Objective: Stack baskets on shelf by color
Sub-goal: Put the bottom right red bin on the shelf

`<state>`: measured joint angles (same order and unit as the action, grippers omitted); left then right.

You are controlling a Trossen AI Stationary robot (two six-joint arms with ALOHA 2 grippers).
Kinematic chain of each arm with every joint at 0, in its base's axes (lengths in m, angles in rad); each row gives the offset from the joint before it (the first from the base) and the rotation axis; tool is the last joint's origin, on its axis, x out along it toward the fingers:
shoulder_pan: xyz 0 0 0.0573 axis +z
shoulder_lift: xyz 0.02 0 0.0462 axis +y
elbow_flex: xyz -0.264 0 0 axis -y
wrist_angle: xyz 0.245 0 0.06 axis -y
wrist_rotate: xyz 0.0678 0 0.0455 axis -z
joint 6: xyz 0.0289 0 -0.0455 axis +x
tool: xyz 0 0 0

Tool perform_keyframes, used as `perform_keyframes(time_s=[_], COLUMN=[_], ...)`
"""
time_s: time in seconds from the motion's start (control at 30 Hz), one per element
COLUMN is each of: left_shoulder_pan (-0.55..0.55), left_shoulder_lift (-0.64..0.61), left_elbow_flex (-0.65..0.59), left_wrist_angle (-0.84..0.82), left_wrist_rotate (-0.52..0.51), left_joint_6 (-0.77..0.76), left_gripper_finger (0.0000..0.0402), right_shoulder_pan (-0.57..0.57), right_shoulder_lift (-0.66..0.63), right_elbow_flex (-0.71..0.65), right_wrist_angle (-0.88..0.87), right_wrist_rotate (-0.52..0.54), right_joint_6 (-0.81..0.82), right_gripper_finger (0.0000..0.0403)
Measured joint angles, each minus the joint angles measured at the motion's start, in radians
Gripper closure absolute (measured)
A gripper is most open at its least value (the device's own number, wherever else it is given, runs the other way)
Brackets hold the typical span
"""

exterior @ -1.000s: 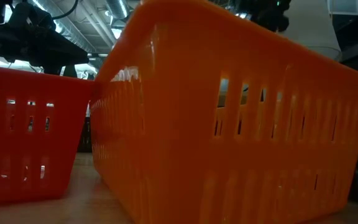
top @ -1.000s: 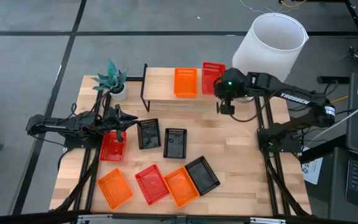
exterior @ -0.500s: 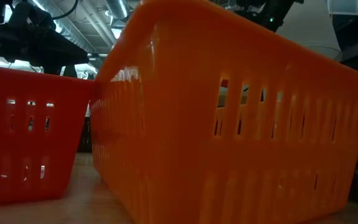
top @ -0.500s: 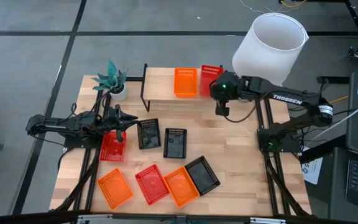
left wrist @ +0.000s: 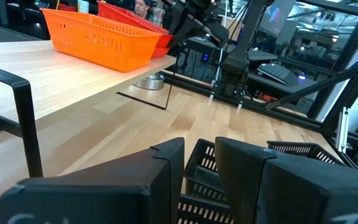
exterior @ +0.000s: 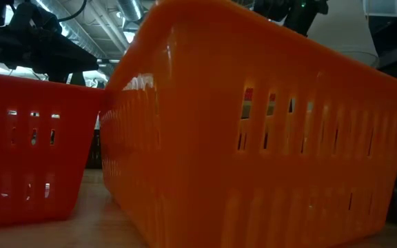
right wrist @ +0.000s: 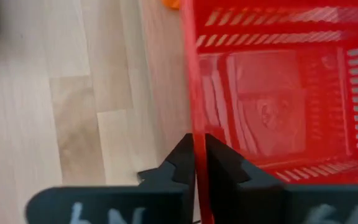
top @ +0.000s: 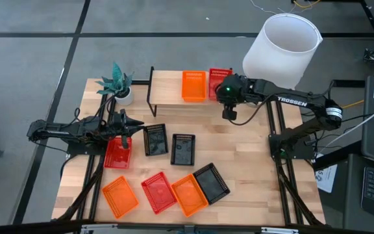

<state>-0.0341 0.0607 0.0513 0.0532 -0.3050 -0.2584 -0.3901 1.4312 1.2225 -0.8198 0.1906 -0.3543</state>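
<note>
The light-wood shelf (top: 171, 91) stands at the table's far edge, with an orange basket (top: 193, 86) on it. A red basket (top: 219, 77) is at the shelf's right end, and my right gripper (top: 228, 93) is shut on it. My left gripper (top: 127, 126) hovers open at the table's left, above a red basket (top: 117, 153) resting on its base. Three black baskets (top: 154, 139) (top: 183, 149) (top: 211, 182), two orange (top: 119, 197) (top: 188, 194) and two red (top: 158, 192) lie on the table. The low view is filled by an orange basket (exterior: 253, 138) and a red one (exterior: 26, 158). My right gripper holds the red basket by its near short wall (right wrist: 189, 118), close to the right corner. One finger (right wrist: 229, 168) is inside the basket and the other outside, coming from above and pointing down. The basket stays level over the shelf's right end; whether it rests there I cannot tell.
A potted plant (top: 119, 83) stands left of the shelf. A big white bin (top: 283, 49) is beyond the table's far right corner. Bare wood lies between the shelf and the black baskets and along the table's right side (top: 252, 162).
My right gripper has moved toward the table's left along the shelf's right end, toward the orange basket. The left arm has kept still.
</note>
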Motion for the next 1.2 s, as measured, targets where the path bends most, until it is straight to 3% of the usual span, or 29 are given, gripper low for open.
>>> perform_keyframes(time_s=[0.63,1.2], left_shoulder_pan=[0.0,0.0], left_shoulder_lift=[0.0,0.0], left_elbow_flex=[0.0,0.0], left_wrist_angle=[0.0,0.0], left_wrist_rotate=[0.0,0.0], left_joint_6=[0.0,0.0], left_gripper_finger=[0.0319,0.0319], right_shoulder_pan=[0.008,0.026], right_shoulder_lift=[0.0,0.0], right_elbow_flex=[0.126,0.137], right_wrist_angle=[-0.12,-0.208], right_wrist_rotate=[-0.055,-0.026], right_joint_6=[0.051,0.058], right_gripper_finger=[0.0308,0.0304])
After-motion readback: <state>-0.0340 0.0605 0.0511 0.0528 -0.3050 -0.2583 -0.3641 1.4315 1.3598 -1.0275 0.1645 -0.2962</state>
